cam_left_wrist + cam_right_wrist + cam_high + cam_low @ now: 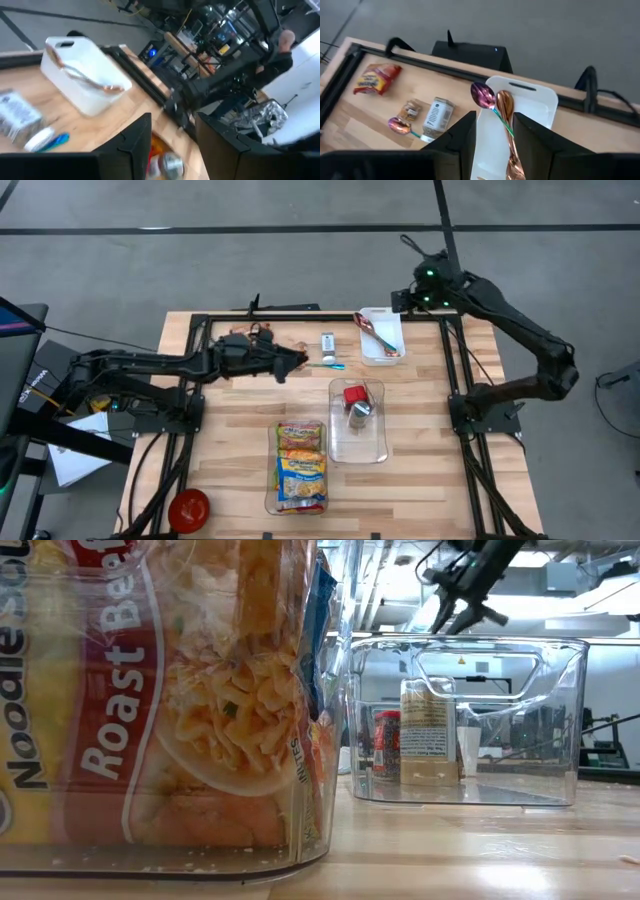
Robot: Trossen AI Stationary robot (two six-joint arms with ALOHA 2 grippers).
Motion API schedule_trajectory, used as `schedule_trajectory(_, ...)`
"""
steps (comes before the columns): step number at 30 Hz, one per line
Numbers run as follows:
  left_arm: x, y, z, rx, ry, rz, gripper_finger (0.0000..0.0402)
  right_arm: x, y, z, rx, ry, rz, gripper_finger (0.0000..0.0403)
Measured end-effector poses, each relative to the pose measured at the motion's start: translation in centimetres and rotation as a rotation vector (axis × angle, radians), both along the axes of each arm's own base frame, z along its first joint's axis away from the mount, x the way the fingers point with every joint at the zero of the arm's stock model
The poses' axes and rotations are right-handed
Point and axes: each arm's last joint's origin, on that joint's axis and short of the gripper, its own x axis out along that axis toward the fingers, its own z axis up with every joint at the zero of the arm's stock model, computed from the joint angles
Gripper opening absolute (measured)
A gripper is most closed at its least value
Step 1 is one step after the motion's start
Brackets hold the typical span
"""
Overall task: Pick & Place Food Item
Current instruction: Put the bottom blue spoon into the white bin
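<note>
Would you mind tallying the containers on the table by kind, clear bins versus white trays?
Clear plastic bins: 2, the noodle bin and the jar bin
White trays: 1, the spoon tray
Total: 3 containers

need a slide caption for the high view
Left pincer hovers near the spoon; right pincer over the white tray; noodle bin in front.
</note>
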Motion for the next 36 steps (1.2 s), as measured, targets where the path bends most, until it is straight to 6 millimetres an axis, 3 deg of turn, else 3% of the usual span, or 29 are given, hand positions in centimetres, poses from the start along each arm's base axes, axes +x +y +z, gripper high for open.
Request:
schedule_trajectory(7, 4.8, 2.7, 0.4, 0.047, 0.03, 0.051, 0.0161, -2.3, 1.9, 2.1, -0.073, -0.042, 0.007, 0.0122)
schedule_trajectory(12, 8.0, 6.0, -1.1, -0.035, 0.064, 0.123, 0.016, -3.4, 3.0, 2.8, -0.084, -0.053, 0.007, 0.0122)
schedule_trajectory(18, 11.6, 10.0, -2.5, -0.176, 0.043, 0.161, 0.0123, -4.3, 4.0, 3.1, -0.076, -0.049, 0.007, 0.0122)
schedule_trajectory(22, 13.9, 11.6, -3.4, -0.224, 0.029, 0.188, 0.0087, -4.7, 4.4, 3.3, -0.079, -0.054, 0.005, 0.0122)
schedule_trajectory(31, 16.3, 13.0, -7.3, -0.316, 0.07, 0.412, 0.0007, -5.2, 4.9, 3.6, -0.081, -0.06, 0.001, 0.0122)
schedule_trajectory(36, 16.5, 13.8, -10.1, -0.41, 0.063, 0.549, 0.0001, -5.3, 5.0, 3.6, -0.08, -0.058, 0.003, 0.0122)
